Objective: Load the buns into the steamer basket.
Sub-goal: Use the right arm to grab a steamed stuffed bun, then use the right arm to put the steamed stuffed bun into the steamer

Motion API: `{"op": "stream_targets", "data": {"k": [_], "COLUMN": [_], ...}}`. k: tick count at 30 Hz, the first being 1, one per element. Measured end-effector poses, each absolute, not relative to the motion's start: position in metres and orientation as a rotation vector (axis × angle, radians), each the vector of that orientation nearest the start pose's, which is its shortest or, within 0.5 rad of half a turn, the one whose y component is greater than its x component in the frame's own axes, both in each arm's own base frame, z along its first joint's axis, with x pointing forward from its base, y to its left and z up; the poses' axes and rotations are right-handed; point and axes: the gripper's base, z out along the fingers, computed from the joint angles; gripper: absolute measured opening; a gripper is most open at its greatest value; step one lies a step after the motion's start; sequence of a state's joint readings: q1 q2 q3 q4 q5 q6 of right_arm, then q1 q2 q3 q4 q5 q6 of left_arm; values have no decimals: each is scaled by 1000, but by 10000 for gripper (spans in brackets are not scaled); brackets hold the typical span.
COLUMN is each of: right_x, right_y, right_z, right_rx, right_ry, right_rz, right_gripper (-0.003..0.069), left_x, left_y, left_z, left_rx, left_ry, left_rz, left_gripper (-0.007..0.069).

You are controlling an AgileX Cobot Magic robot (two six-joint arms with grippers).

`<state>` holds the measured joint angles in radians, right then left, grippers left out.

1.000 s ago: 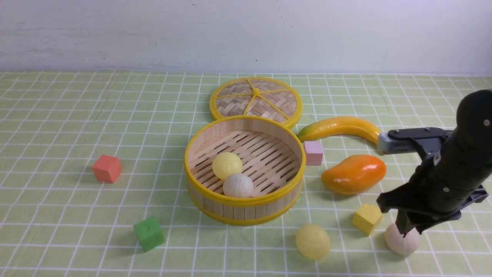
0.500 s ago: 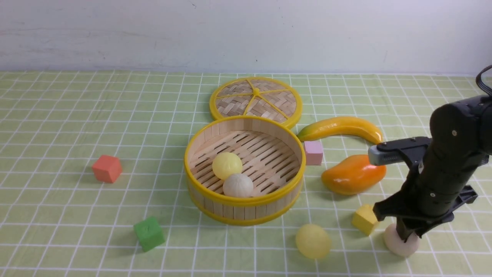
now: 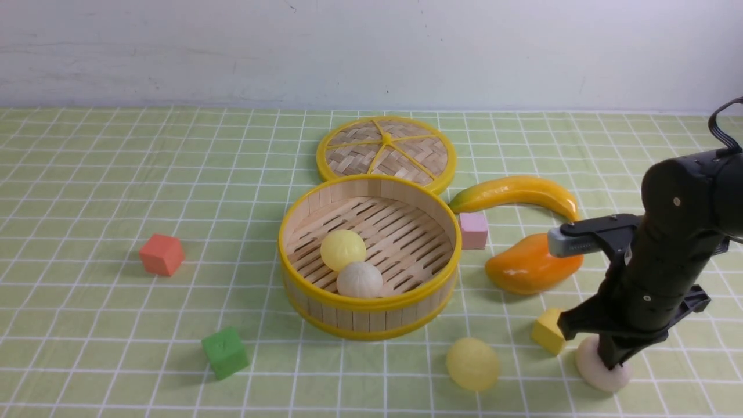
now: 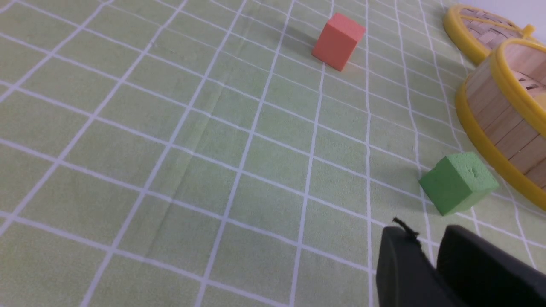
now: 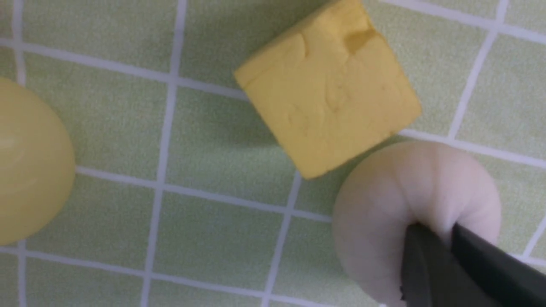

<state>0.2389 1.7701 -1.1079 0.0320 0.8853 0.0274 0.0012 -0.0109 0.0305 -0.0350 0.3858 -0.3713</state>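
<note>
The steamer basket stands mid-table and holds two buns: a pale yellow one and an off-white one. A third bun, pale yellow, lies on the cloth in front of the basket to the right. An off-white pleated bun rests at the front right. My right gripper comes straight down on it, shut and pinching its top into a fold. My left gripper shows only in its wrist view, low over the cloth near a green cube, a narrow gap between its fingers, holding nothing.
A yellow cube sits right beside the pinched bun. An orange mango, a banana and a pink cube lie right of the basket. The woven lid is behind it. A red cube is at the left.
My right arm has dropped lower and shifted slightly left over the off-white bun. Its fingers have closed and now squash the bun's top. The other objects have not moved.
</note>
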Motion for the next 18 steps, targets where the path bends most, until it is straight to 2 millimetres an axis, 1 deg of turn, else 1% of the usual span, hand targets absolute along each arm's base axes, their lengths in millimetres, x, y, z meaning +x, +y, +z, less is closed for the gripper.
{"op": "stream_targets", "data": {"k": [3,7,8,9,13,14,15,16,18], "right_x": [315,313,313,313,316,316,318,319,323], "right_y": [79,79,79,79,79,79,79,80,81], "right_z": [189,204,206,216,240,241,249,250,262], "right_rx": [-292,-296,-296,-312,-332,-331,-334,-333,-327], "right_ry": [3007,2977,2974,2959,2928,2928,2916,2913,2884], "right_rz": [64,72,73,75,73,74,71,71,85], "right_gripper": [2,2,2,2,2,2,2,2,2], "left_x": [52,52,52,52,52,52,52,52,52], "left_y": [-1,-1,-1,-1,-1,-1,-1,-1,-1], "left_z": [169,169,169,169,169,169,169,169,169], "left_rx": [-373,-373,-373,-373,-373,-373,-373,-373,-373], "left_ry": [1862,1862,1862,1862,1862,1862,1862,1862,1862], "left_rz": [-287,-287,-287,-287,-287,-287,-287,-287,-287], "left_gripper": [129,131,131,132,137,137,139,140,143]}}
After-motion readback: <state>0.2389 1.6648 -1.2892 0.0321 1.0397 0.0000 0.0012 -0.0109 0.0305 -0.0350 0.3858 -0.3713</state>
